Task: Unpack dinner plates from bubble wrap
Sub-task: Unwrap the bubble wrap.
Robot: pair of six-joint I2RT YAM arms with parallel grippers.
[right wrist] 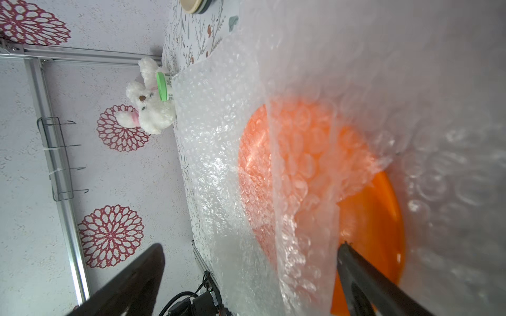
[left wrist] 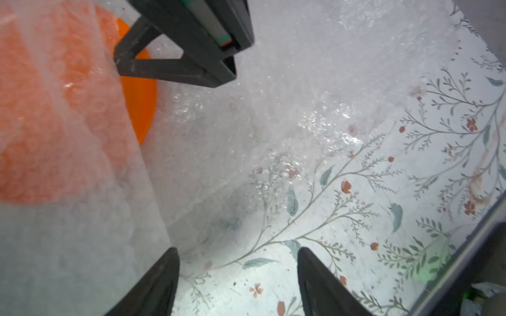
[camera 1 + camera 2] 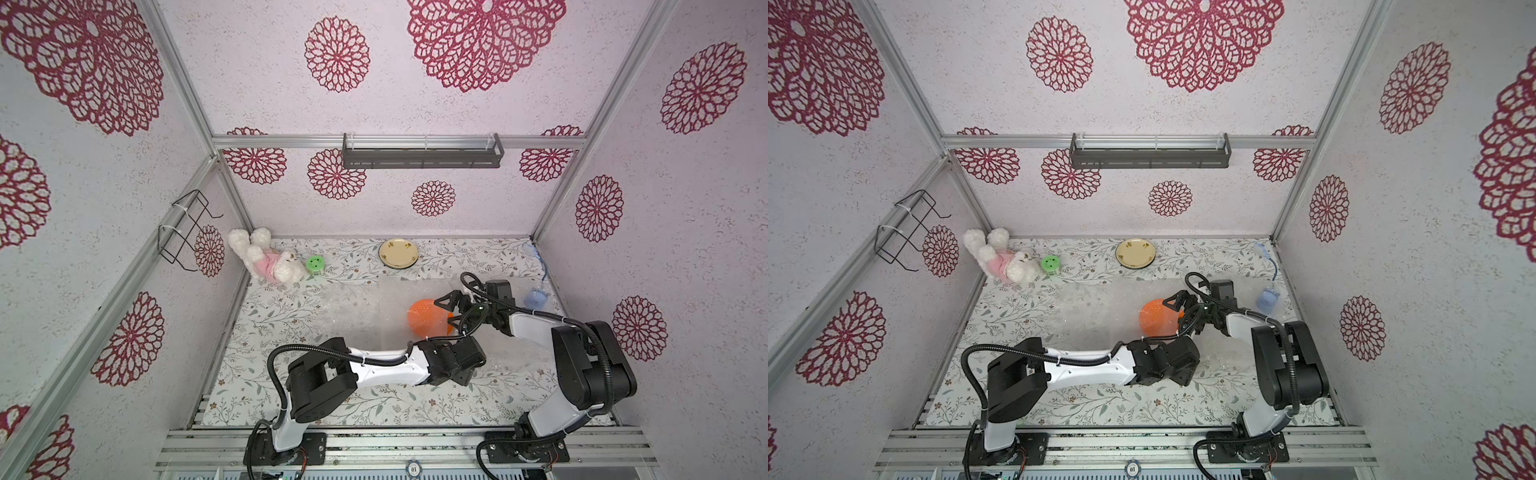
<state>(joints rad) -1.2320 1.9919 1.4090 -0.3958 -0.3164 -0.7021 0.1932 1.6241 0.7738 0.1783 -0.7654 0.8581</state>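
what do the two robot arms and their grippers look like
The left arm and right arm have white link shells with bulky black joints. A black ribbed cable hose loops along each. The left gripper and right gripper are black with tapering fingers; the right's show open triangular frames.

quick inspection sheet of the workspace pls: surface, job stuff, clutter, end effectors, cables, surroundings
surface: floral-print table, partly covered by wrap
job's things: orange plate partly under bubble wrap; cream plate unwrapped at the back
clutter: plush bunny, green smiley disc, small blue item
end effectors: right end effector open at the orange plate's rim; left end effector open, by the wrap's edge
cables: black hoses along both arms; blue cord near the right wall
surroundings: red-patterned walls, grey shelf, wire rack
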